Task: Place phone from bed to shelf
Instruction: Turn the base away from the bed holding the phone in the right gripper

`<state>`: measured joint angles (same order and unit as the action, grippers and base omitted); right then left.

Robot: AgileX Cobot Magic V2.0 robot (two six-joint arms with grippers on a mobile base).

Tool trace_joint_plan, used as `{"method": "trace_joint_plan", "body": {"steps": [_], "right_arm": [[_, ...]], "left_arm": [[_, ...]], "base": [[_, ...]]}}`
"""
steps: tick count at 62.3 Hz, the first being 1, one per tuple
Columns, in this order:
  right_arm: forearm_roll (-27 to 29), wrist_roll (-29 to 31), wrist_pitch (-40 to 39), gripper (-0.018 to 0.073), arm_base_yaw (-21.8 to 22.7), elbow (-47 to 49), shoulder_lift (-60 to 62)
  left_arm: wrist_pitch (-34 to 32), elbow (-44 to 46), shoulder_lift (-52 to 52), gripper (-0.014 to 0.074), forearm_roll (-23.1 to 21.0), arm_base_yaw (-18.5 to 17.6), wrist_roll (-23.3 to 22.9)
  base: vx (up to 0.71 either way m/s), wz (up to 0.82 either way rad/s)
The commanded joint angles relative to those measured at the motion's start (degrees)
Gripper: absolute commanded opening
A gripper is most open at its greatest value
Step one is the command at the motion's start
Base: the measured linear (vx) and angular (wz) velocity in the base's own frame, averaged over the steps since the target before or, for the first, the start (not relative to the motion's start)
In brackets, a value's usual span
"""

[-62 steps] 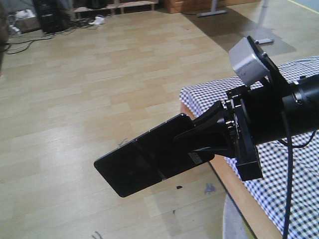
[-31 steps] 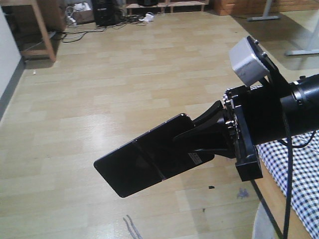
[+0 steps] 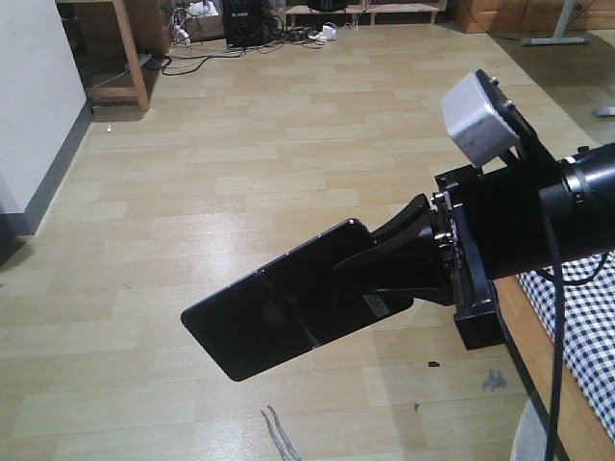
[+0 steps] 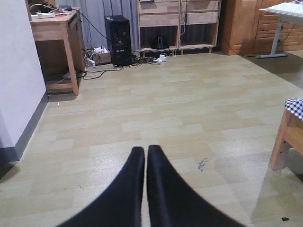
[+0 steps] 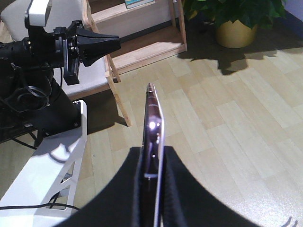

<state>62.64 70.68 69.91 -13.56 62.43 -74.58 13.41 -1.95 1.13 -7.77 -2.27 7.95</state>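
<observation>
The phone [image 3: 274, 312], a glossy black slab with a line across its middle, hangs in the air over the wooden floor. My right gripper [image 3: 348, 269] is shut on its near end. In the right wrist view the phone [image 5: 152, 118] shows edge-on between the black fingers of the right gripper [image 5: 152, 151]. The bed [image 3: 588, 331], with its check sheet and brown frame, lies at the lower right behind the arm. The shelf [image 5: 142, 30] of light wood stands ahead in the right wrist view. My left gripper [image 4: 144, 150] is shut and empty, and the left gripper [image 5: 113, 42] shows in front of the shelf.
A white wall [image 3: 29, 96] stands at the left. A wooden desk [image 4: 52, 28], a black computer tower [image 4: 118, 40] and floor cables [image 4: 109, 71] line the back. A potted plant [image 5: 236, 21] sits right of the shelf. The robot's white base [image 5: 52, 165] is at lower left.
The whole view has swung: the bed slid out toward the right edge, and the white wall and desk came in at the left. The phone stays gripped in the same pose.
</observation>
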Motion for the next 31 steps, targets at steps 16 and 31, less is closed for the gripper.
{"method": "trace_joint_plan", "body": {"steps": [16,31], "right_arm": [[5.41,0.17,4.02,-0.0001,0.12,1.48,1.81],[5.41,0.17,4.02,-0.0001,0.12,1.48,2.07]], "left_arm": [[-4.09,-0.09,0.28,0.0001,-0.55,0.04,-0.22],[-4.09,-0.09,0.28,0.0001,-0.55,0.04,-0.22]], "base": [[0.02,-0.01],[0.04,0.02]]}}
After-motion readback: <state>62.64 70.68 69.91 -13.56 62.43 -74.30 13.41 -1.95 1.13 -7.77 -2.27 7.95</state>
